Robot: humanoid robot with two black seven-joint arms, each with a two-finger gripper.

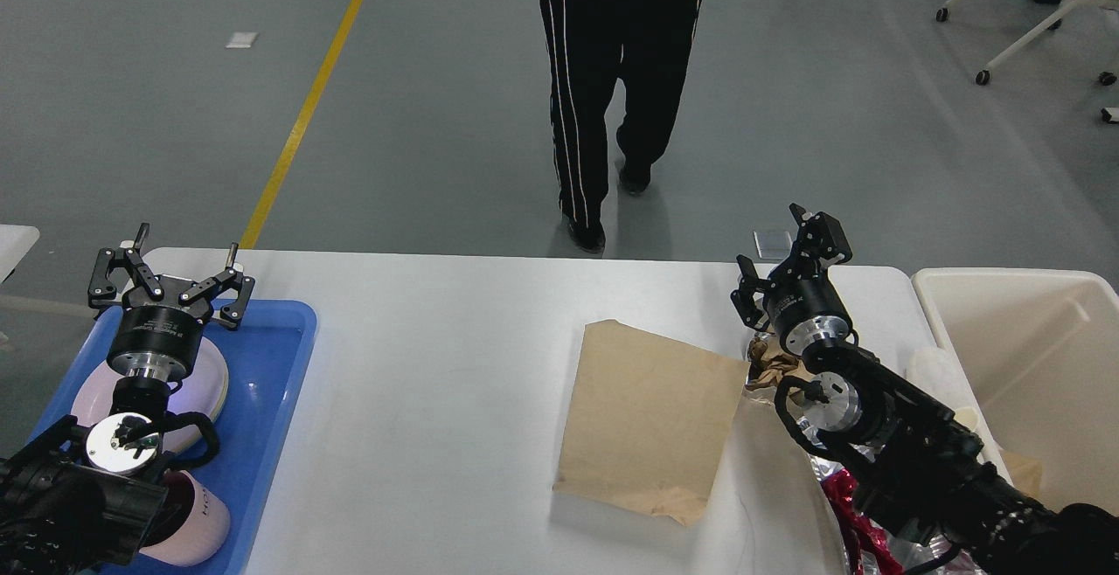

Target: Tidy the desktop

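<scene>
The white desktop (455,400) fills the lower view. A flat brown paper bag (651,413) lies on it right of centre. My left gripper (170,271) is open and empty above the far end of a blue tray (267,383), which holds a white plate (205,378) and a pink cup (197,514). My right gripper (787,256) is open and empty, raised near the far right of the desktop. Crumpled brown paper (769,365) and red and silver wrappers (852,518) lie under my right arm, partly hidden.
A cream bin (1032,365) stands off the desktop's right end. A person in black trousers (612,77) stands just beyond the far edge. A wheeled chair (1040,7) is at the back right.
</scene>
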